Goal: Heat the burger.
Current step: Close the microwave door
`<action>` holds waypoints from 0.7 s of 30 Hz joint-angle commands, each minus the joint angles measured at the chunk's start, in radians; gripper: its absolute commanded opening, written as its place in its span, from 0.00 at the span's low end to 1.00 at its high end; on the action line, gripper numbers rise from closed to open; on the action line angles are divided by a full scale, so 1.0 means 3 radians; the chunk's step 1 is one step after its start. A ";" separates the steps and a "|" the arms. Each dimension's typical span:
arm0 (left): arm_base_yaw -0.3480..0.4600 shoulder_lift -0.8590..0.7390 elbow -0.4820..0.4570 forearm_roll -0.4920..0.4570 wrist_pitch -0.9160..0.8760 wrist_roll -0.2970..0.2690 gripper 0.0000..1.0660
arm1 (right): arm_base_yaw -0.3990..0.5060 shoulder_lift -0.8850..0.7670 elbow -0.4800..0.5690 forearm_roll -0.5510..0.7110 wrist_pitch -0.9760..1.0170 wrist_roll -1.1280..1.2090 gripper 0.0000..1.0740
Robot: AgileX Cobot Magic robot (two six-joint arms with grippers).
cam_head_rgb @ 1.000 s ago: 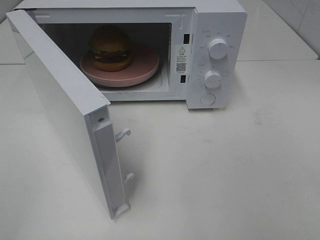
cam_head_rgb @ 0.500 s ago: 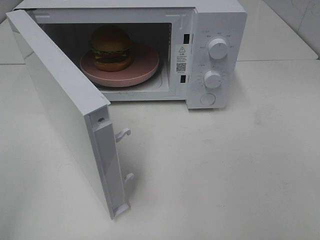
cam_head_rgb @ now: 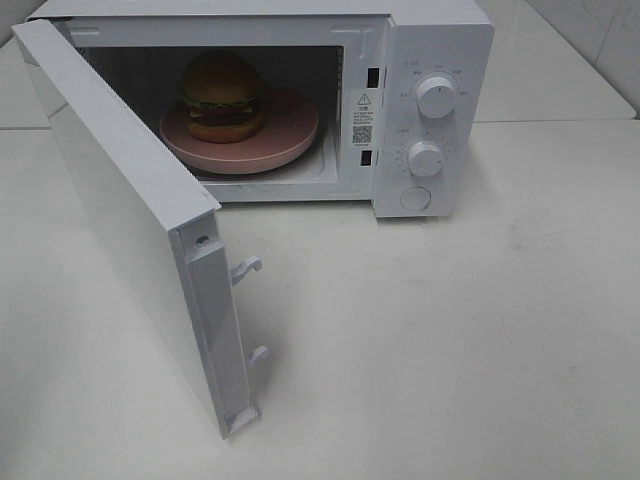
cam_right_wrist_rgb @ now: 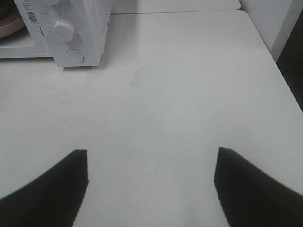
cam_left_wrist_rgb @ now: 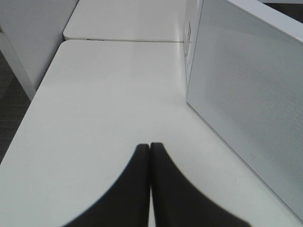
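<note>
One burger (cam_head_rgb: 222, 95) sits on one pink plate (cam_head_rgb: 292, 140) inside the cavity of the single white microwave (cam_head_rgb: 450, 50), towards the left of the plate and clear of the cavity walls. The plate's rim comes close to the cavity's front lip.

The door (cam_head_rgb: 120, 200) stands swung wide on its left hinge, and its free edge reaches far forward over the worktop (cam_head_rgb: 450, 330). Two latch hooks (cam_head_rgb: 247, 268) jut from that edge towards the open middle. To the right of the door and in front of the control panel the worktop lies bare and wide.

The panel carries two knobs (cam_head_rgb: 437, 97), one above the other, and one round button (cam_head_rgb: 415, 198) below them.

The left gripper (cam_left_wrist_rgb: 150, 145) hangs over the worktop beside the door's outer face, its jaws pressed together on nothing. The worktop's long edge runs on its far side from the door. The right gripper (cam_right_wrist_rgb: 150, 151) hangs well back from the microwave, jaws spread wide and empty, with the worktop's edge off to one side
</note>
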 commanded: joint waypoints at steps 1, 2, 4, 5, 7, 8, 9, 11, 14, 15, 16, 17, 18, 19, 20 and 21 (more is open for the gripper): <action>0.0007 0.0193 -0.0023 0.0003 -0.0307 -0.0010 0.00 | -0.0013 -0.0100 -0.0003 0.0007 -0.0040 -0.0027 0.69; 0.0007 0.0193 -0.0023 0.0003 -0.0307 -0.0010 0.00 | -0.0013 -0.0100 -0.0003 0.0007 -0.0040 -0.0027 0.69; 0.0007 0.0407 -0.0023 0.0000 -0.0553 -0.0010 0.00 | -0.0013 -0.0100 -0.0003 0.0007 -0.0040 -0.0027 0.69; 0.0007 0.0407 -0.0023 0.0000 -0.0553 -0.0010 0.00 | -0.0013 -0.0100 -0.0003 0.0007 -0.0040 -0.0027 0.69; 0.0007 0.0617 -0.0023 0.0000 -0.0860 -0.0007 0.00 | -0.0013 -0.0100 -0.0003 0.0007 -0.0040 -0.0027 0.69; 0.0007 0.0617 -0.0023 0.0000 -0.0860 -0.0007 0.00 | -0.0013 -0.0100 -0.0003 0.0007 -0.0040 -0.0027 0.69; 0.0007 0.0757 -0.0023 0.0000 -0.1060 -0.0003 0.00 | -0.0013 -0.0100 -0.0003 0.0007 -0.0040 -0.0027 0.69; 0.0007 0.0993 -0.0020 0.0003 -0.1363 0.0027 0.00 | -0.0013 -0.0100 -0.0003 0.0007 -0.0040 -0.0027 0.69; 0.0007 0.1233 0.0070 -0.0027 -0.1853 0.0123 0.00 | -0.0013 -0.0100 -0.0003 0.0007 -0.0040 -0.0027 0.69; 0.0007 0.1233 0.0070 -0.0027 -0.1853 0.0123 0.00 | -0.0013 -0.0100 -0.0003 0.0007 -0.0040 -0.0027 0.69; 0.0007 0.1290 0.0143 -0.0033 -0.2017 0.0143 0.00 | -0.0013 -0.0100 -0.0003 0.0007 -0.0040 -0.0027 0.69; 0.0007 0.1423 0.0300 -0.0033 -0.2407 0.0140 0.00 | -0.0013 -0.0100 -0.0003 0.0007 -0.0040 -0.0027 0.69; 0.0007 0.1423 0.0300 -0.0033 -0.2407 0.0140 0.00 | -0.0013 -0.0100 -0.0003 0.0007 -0.0040 -0.0027 0.69; 0.0007 0.1477 0.0363 -0.0033 -0.2547 0.0137 0.00 | -0.0013 -0.0100 -0.0003 0.0007 -0.0040 -0.0027 0.69; 0.0007 0.1603 0.0503 -0.0033 -0.2857 0.0130 0.00 | -0.0013 -0.0100 -0.0003 0.0007 -0.0040 -0.0027 0.69; 0.0007 0.1603 0.0503 -0.0033 -0.2857 0.0130 0.00 | -0.0013 -0.0100 -0.0003 0.0007 -0.0040 -0.0027 0.69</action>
